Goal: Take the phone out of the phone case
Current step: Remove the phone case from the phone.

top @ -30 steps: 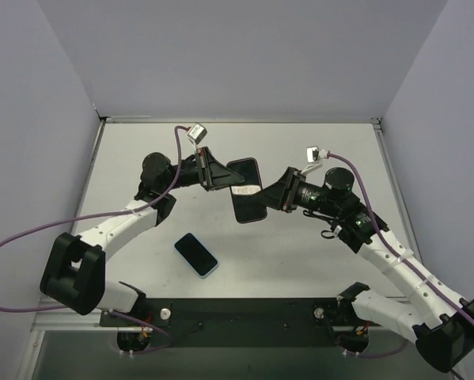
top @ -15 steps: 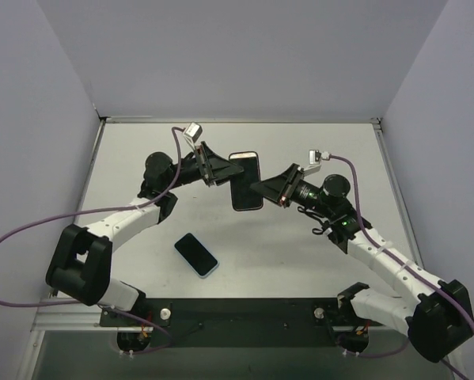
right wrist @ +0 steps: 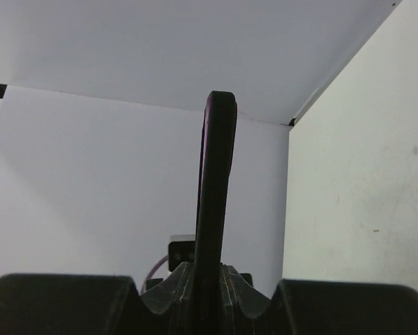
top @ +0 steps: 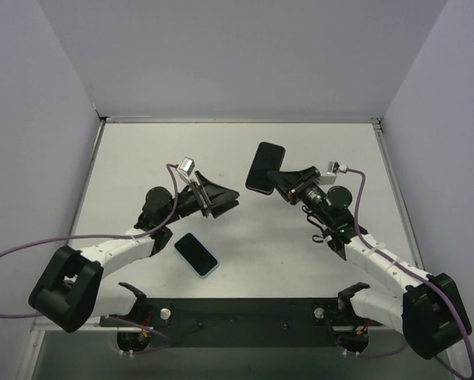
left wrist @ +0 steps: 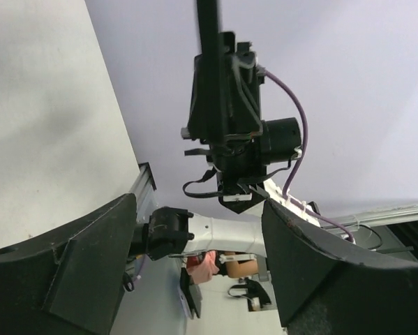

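Black slab with a pinkish rim on its lower edge: read as the phone point(top: 266, 168) in its case point(top: 255, 191), though no view settled whether both were there or just 1 of them. The right end effector point(top: 278, 180) was clamped on it near the lower right corner. The slab stuck out past the fingertips, up and to the left, and was held off the counter point(top: 142, 158). The right wrist view showed it edge-on and thin, pinched dead centre between the 2 fingers.

The left end effector point(top: 229, 203) was spread wide with nothing in it. It sat lower and to the left of the slab, only slightly apart from it. Its wrist view caught the slab edge-on near the top of frame, with the right end effector below it. A 2nd handset point(top: 196, 254), blue-rimmed, lay flat on the counter near the left arm, touched by neither arm.

Handling, as judgement:
- The phone was likely stiff and fairly light, with a smooth, slippery glass face, and would not take a drop well.
- The case was probably softer and would flex at the corners.
- The grip was near 1 corner only, so the slab could pivot or slide if pushed.
- The best hold for the left looked like a free corner or long-edge lip of the case, to peel it back while the right pinned the body.
- Squeezing flat across both faces would just lock phone and case together.

Removal looked not yet done.
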Tool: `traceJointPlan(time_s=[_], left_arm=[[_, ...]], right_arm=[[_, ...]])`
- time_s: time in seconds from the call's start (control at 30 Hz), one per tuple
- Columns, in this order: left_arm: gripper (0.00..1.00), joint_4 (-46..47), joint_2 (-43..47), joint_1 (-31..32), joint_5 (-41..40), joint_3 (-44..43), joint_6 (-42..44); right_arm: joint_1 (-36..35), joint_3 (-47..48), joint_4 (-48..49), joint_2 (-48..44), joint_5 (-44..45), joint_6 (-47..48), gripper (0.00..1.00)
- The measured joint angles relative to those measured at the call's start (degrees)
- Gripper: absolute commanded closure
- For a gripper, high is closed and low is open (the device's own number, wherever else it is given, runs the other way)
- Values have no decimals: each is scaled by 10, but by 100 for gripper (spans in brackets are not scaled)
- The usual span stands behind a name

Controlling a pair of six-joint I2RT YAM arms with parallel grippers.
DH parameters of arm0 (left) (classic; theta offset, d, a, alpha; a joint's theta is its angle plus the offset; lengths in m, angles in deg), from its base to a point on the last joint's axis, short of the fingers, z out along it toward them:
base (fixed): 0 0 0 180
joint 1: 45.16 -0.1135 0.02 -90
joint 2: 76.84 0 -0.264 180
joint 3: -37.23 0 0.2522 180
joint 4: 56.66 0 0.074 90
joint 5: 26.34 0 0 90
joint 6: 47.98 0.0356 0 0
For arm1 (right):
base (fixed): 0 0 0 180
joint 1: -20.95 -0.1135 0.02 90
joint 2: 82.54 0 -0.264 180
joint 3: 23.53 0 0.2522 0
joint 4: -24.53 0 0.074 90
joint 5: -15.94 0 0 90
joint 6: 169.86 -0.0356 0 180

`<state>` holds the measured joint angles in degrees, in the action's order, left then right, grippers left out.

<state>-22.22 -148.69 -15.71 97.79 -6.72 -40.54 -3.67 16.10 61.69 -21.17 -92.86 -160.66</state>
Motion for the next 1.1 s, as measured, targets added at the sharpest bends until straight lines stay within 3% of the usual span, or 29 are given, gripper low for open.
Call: traceJointPlan(time_s=[0.13, 0.23, 0.33, 0.47, 0.63, 1.1], left_arm=[[31, 111, -76, 27, -10, 30, -57], [31, 182, -156, 32, -31, 37, -113], [31, 195, -204, 35, -60, 46, -145], [30, 220, -202, 44, -78, 50, -152], [22, 233, -174, 46, -89, 46, -140], [23, 257, -130, 47, -89, 17, -116]], right_arm=[[-2, 0, 35, 18, 1, -14, 100], [-2, 0, 49, 27, 0, -23, 100], [-2, 0, 59, 28, -1, -31, 100], [-2, 0, 59, 26, -1, -32, 100], [-11, 0, 55, 19, -2, -28, 100], [-22, 0, 54, 18, -8, -26, 100]])
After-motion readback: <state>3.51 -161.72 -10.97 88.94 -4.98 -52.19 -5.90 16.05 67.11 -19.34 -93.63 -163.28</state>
